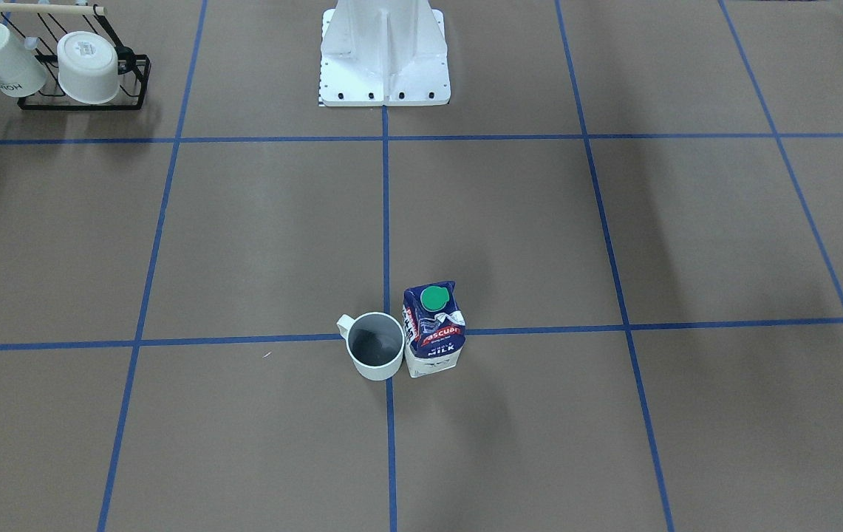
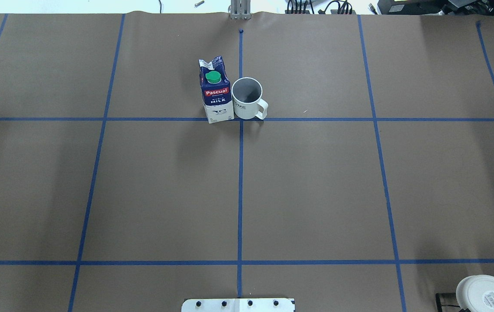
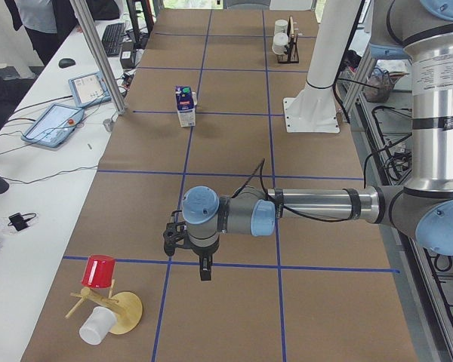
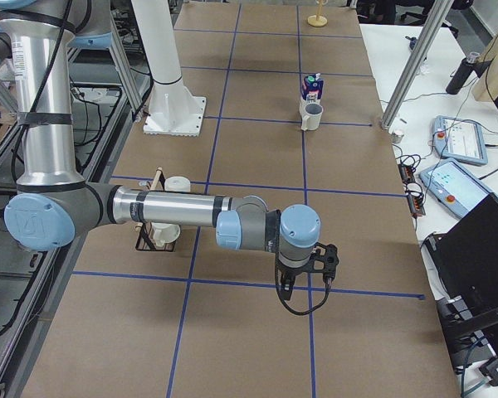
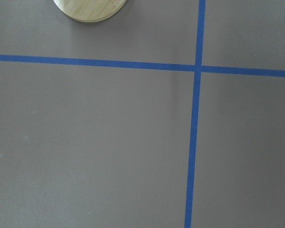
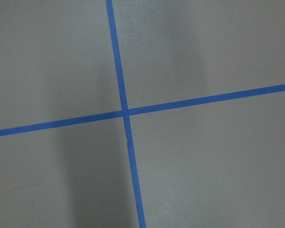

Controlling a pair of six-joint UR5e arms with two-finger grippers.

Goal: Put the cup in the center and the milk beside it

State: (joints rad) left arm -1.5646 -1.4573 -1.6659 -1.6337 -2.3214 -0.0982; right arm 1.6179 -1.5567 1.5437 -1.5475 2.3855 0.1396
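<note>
Front-facing view: the cup stands upright on the desk at the middle tape crossing, its loop handle at 10 o'clock. The milk is at its 3 o'clock, touching or nearly so. The placement looks done. Carton reads "Pascual" and "MILK", with a green cap. A rack holding two other white cups sits at the far 10 o'clock corner.

Overhead: milk at 9 o'clock of the cup. Grey letters on the cup wall end in "ME".

Left side view: left hand hangs over bare desk, well apart from the milk — I cannot tell whether it is spread or pressed together.

Right side view: right hand likewise far from the cup; state not readable.

Wrist views: tape crosses only, plus a wooden disc at 12 o'clock.

Handling, as a judgement: the cup is probably stiff, glazed, slick and chippable — pinch its wall at the rim. The carton's sides likely give, so grip mid-body across flat faces.
</note>
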